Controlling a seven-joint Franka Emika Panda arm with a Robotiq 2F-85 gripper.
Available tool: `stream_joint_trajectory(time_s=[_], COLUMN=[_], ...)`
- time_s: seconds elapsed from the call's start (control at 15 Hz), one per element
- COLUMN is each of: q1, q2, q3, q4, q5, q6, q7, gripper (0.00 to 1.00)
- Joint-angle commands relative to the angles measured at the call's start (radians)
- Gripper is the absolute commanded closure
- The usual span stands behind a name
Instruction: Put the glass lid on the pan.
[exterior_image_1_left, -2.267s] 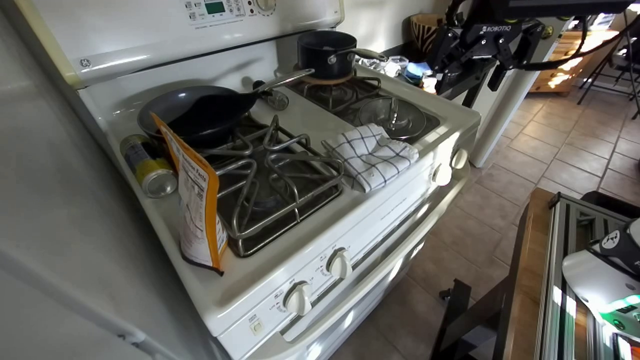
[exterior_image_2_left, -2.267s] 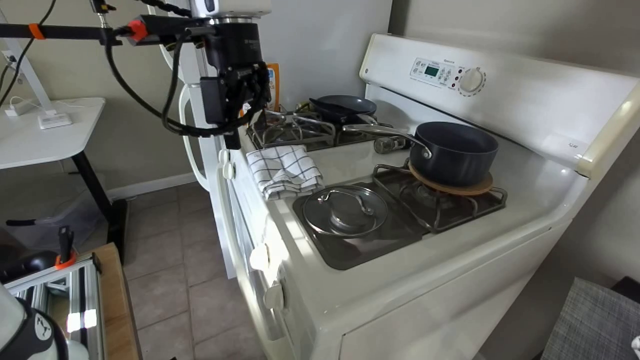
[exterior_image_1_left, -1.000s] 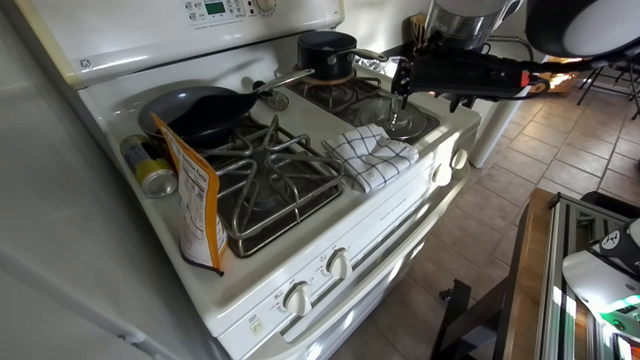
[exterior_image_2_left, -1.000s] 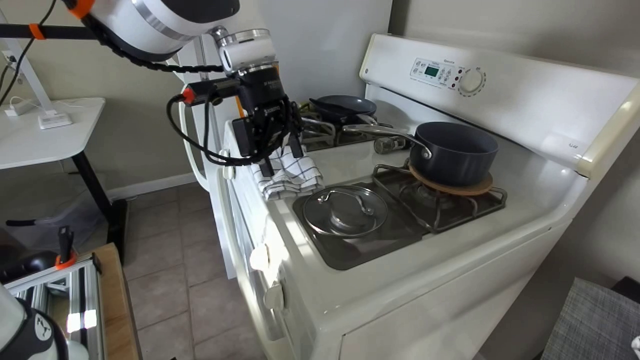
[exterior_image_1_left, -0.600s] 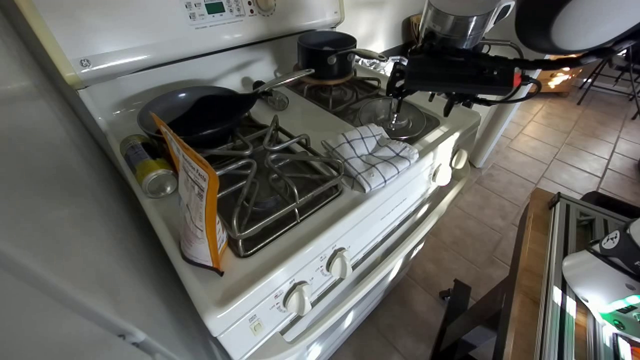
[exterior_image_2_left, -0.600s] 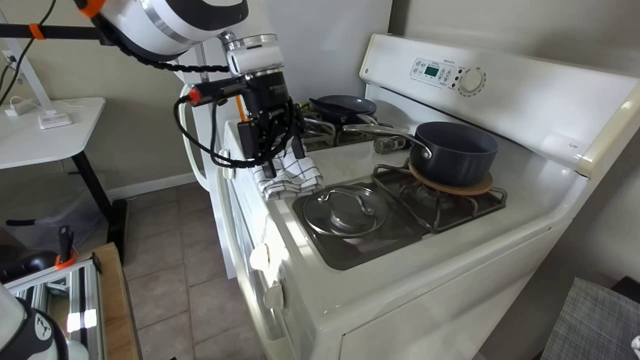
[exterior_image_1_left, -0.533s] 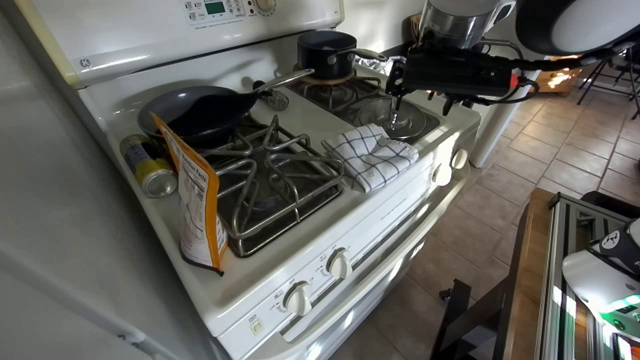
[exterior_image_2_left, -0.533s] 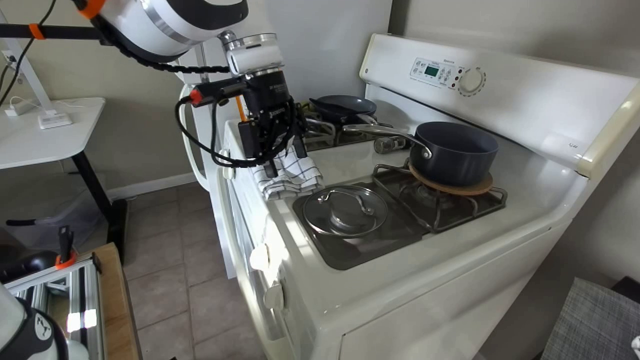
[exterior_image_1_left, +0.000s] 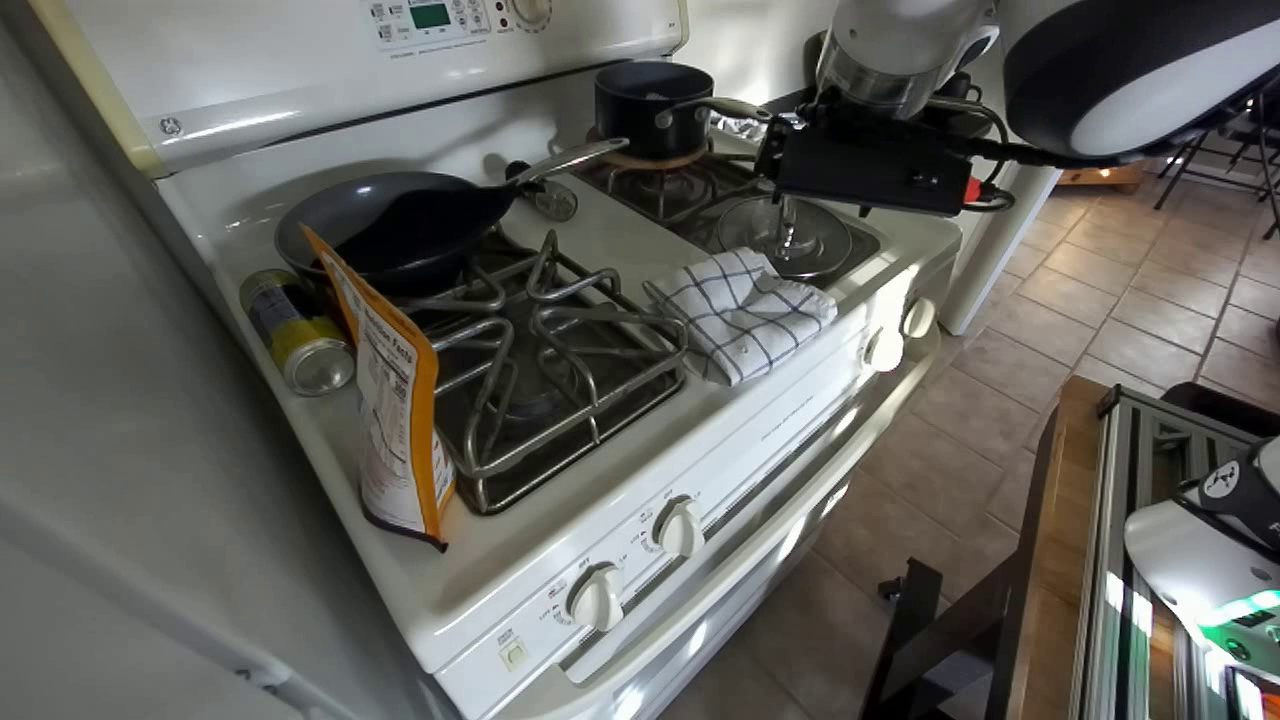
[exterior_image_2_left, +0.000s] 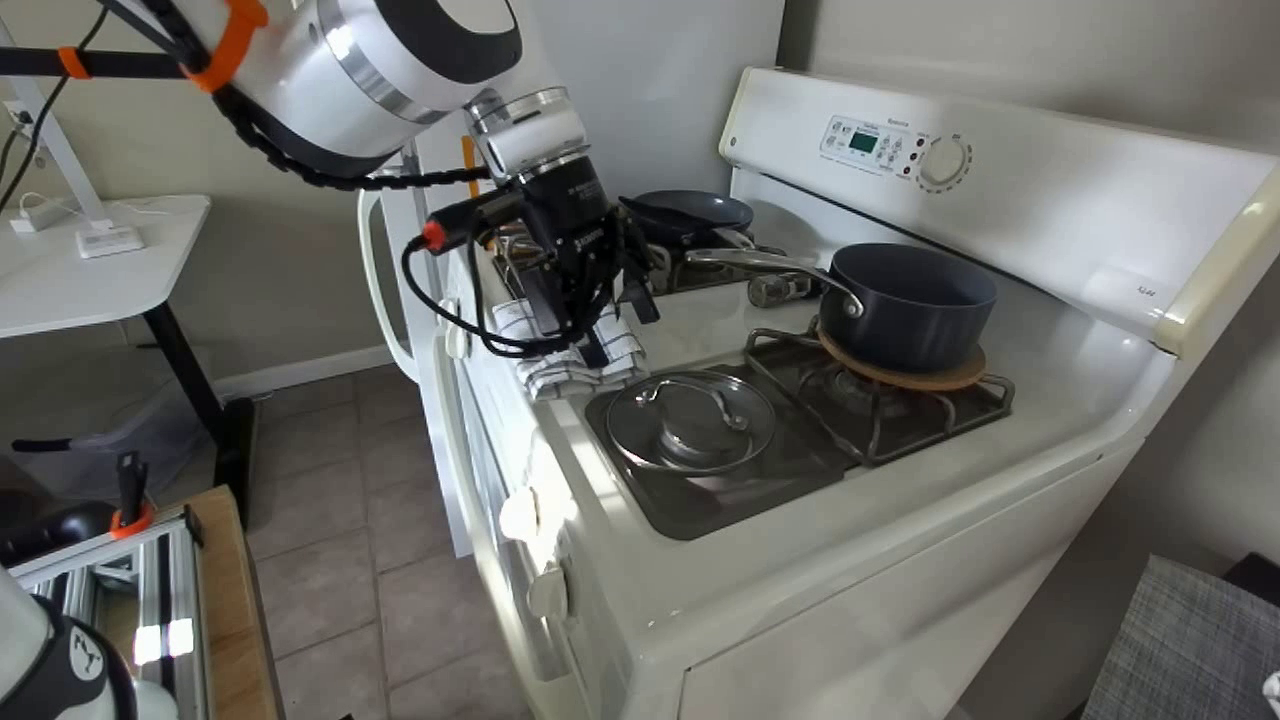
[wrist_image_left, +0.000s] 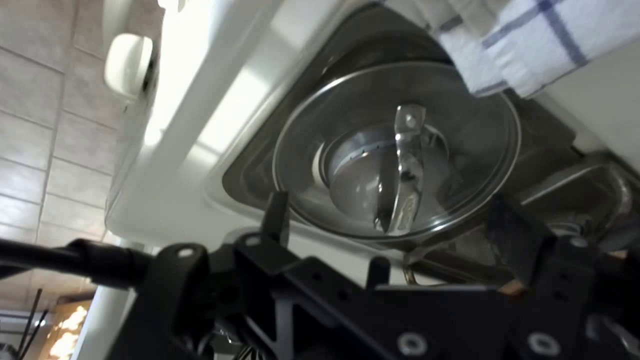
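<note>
The glass lid (exterior_image_2_left: 690, 425) with its metal handle lies flat, handle up, on the front burner area. It also shows in an exterior view (exterior_image_1_left: 825, 245) and the wrist view (wrist_image_left: 465, 125). The pan (exterior_image_1_left: 400, 225) sits on the stove's back burner at the other end, its handle pointing toward the pot; it also shows in an exterior view (exterior_image_2_left: 705, 210). My gripper (exterior_image_2_left: 620, 330) is open and empty, tilted, above the lid's area. In the wrist view its fingers (wrist_image_left: 390, 212) are wide apart, with the lid handle lying between and beyond them.
A dark pot (exterior_image_2_left: 910, 310) stands on the back burner behind the lid, its handle reaching across. A checked towel (exterior_image_1_left: 745, 315) touches the lid's side. A glass shaker (exterior_image_1_left: 553, 200), an orange-edged bag (exterior_image_1_left: 392, 420), a can (exterior_image_1_left: 300, 335) and a raised grate (exterior_image_1_left: 560, 350) surround the pan.
My gripper has come down and across toward the lid, tilting as it moves, and stays open. The lid, pan, pot and towel have not moved.
</note>
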Motion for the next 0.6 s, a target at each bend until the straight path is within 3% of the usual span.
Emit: stream_joint_trajectory(time_s=[0.0, 0.27, 0.4, 0.53], q1=[-0.001, 0.051, 0.078, 0.102], q2=[0.057, 0.112, 0.142, 0.171], q3=[-0.018, -0.047, -0.060, -0.072], q4=[0.019, 0.051, 0.066, 0.080], q5=[-0.209, -0.311, -0.330, -0.334], q6=[0.004, -0.045, -0.066, -0.079], q7=[0.187, 0.248, 0.275, 0.309], gripper=[0.00, 0.00, 0.09, 0.11])
